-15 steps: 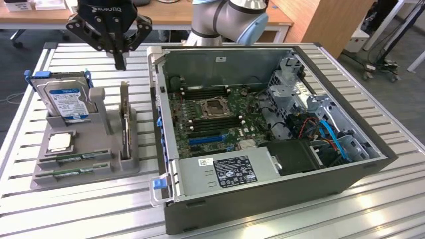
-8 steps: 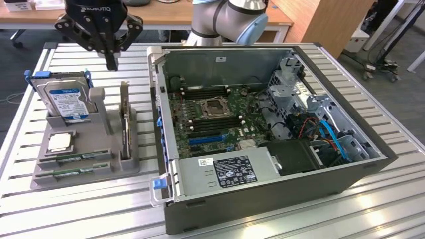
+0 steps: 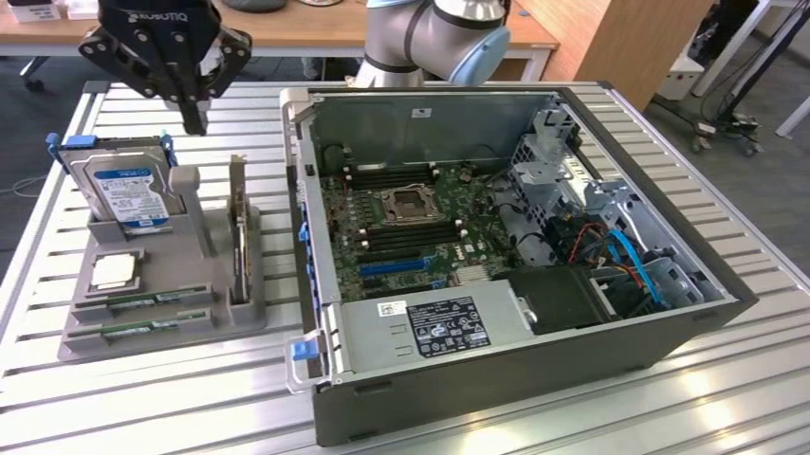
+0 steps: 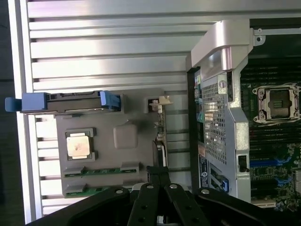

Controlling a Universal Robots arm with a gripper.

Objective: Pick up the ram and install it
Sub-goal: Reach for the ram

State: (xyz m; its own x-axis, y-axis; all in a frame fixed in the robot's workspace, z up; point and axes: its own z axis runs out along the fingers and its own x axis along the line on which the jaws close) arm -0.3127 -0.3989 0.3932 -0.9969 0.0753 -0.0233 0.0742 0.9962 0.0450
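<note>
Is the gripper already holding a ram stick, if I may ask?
No; the gripper is shut and empty, and both ram sticks lie in the grey holder.

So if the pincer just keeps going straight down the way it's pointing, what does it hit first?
Probably the gray holder, near the end of the upright card beside the ram; the shut pincer hangs high, so depth is unclear.

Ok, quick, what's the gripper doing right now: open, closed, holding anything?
Gripper: closed, fingers together, holding nothing, above the gray tray; the ram lies in that tray.
</note>
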